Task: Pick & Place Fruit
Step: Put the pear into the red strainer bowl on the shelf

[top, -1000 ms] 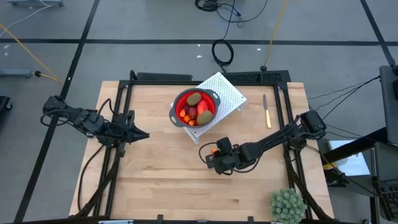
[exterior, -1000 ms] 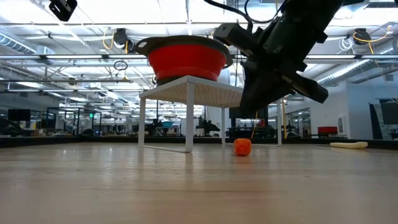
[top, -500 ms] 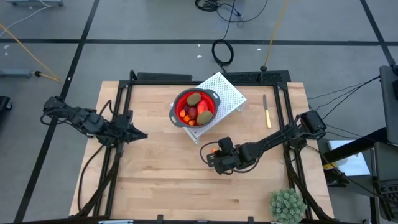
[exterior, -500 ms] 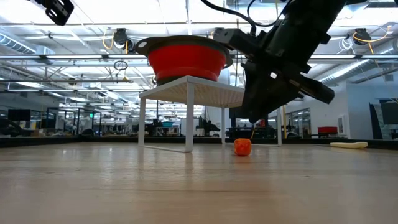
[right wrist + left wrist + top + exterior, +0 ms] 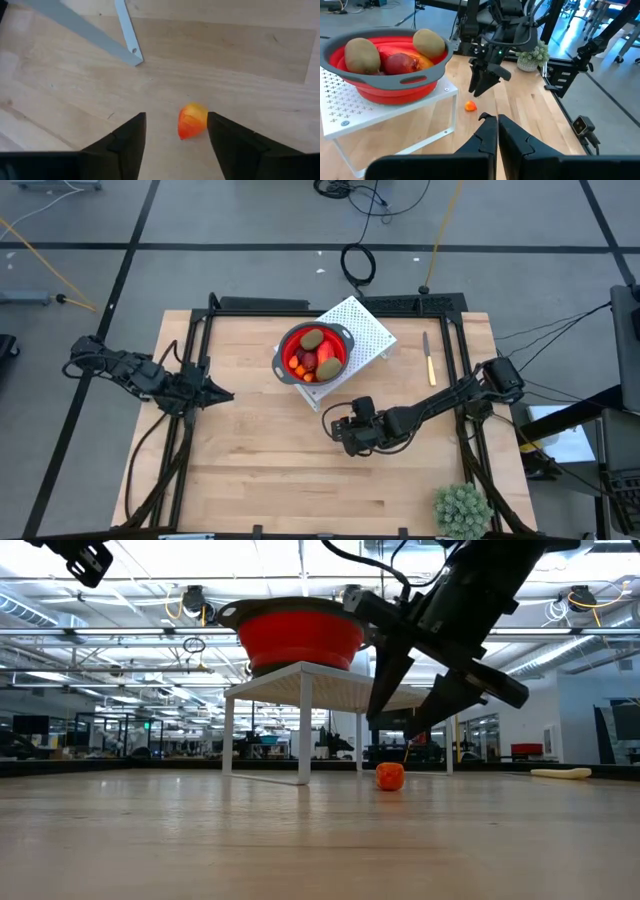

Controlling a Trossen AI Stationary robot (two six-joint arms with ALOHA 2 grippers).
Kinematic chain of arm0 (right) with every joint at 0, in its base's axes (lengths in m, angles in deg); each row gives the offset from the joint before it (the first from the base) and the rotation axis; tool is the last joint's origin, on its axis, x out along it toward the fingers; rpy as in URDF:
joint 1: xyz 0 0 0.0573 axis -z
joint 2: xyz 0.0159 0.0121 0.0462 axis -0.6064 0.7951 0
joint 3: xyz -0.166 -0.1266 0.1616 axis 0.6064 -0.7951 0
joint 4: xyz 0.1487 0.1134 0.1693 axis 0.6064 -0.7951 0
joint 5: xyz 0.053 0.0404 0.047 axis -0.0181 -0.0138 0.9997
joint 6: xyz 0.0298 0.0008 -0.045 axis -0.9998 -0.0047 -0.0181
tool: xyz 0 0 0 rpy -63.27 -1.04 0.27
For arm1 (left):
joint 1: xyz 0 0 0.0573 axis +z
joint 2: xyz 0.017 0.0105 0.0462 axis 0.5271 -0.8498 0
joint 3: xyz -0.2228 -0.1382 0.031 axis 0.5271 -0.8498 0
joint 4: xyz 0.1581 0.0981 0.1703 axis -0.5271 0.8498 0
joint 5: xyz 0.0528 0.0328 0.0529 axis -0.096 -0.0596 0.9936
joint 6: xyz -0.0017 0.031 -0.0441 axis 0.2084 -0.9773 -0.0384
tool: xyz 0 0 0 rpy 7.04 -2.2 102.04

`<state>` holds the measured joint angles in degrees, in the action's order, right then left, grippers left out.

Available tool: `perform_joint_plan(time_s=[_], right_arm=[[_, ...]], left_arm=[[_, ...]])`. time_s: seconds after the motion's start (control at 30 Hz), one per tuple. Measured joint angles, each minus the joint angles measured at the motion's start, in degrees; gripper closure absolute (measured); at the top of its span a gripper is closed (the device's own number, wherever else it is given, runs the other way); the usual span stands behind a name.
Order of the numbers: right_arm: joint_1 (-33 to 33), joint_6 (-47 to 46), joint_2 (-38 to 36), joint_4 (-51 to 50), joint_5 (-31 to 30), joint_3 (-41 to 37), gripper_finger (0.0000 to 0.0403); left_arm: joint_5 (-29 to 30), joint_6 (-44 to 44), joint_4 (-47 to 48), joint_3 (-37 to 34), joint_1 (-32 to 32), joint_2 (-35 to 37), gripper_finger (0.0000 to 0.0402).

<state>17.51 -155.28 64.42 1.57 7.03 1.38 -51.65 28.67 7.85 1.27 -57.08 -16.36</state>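
Right pincer [image 5: 175, 131] spread wide above table [image 5: 260, 65]; small orange fruit piece [image 5: 192, 120] between fingertips, untouched.

One tiny orange fruit piece [image 5: 390, 777] lies on the table's middle; kiwis [image 5: 362, 52], red fruit in the bowl.

Floor [image 5: 250, 220]: grey, crossed by dark lines, upper frame.
Ceiling [image 5: 150, 600]: bright light strips, pipes.
Cables [image 5: 358, 262]: coiled, upper centre.
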Motion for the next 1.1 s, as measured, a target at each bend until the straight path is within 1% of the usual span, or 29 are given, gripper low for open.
perform_joint_plan(time_s=[0.13,0.3,0.47,0.6,0.8,1.0,1.1], right_arm=[[0.88,0.16,0.0,0.33,0.01,0.0,0.0193],[1.16,0.42,0.0,0.42,0.03,0.0,0.0199],[1.1,0.47,0.02,0.42,0.05,0.0,0.0205],[1.1,0.35,2.18,0.87,0.19,-0.04,0.0206],[1.45,0.35,4.98,2.71,0.31,-0.04,0.0206],[1.9,0.35,7.53,3.02,0.45,-0.07,0.0206],[2.18,0.39,8.12,3.56,2.23,-0.05,0.0206]], left_arm=[[0.0,-0.02,0.42,0.0,0.02,0.0,0.039],[-0.07,-0.04,1.2,0.0,0.01,0.0,0.0399],[-0.2,-0.09,1.42,0.0,0.01,0.0,0.0387],[-0.2,-0.25,1.45,0.0,0.02,-0.02,0.0387],[-0.2,-0.19,1.46,0.0,0.0,-0.01,0.0399],[-0.46,0.22,1.44,0.0,0.02,-0.02,0.0384],[-0.46,0.62,1.44,0.0,0.0,-0.02,0.0383]])
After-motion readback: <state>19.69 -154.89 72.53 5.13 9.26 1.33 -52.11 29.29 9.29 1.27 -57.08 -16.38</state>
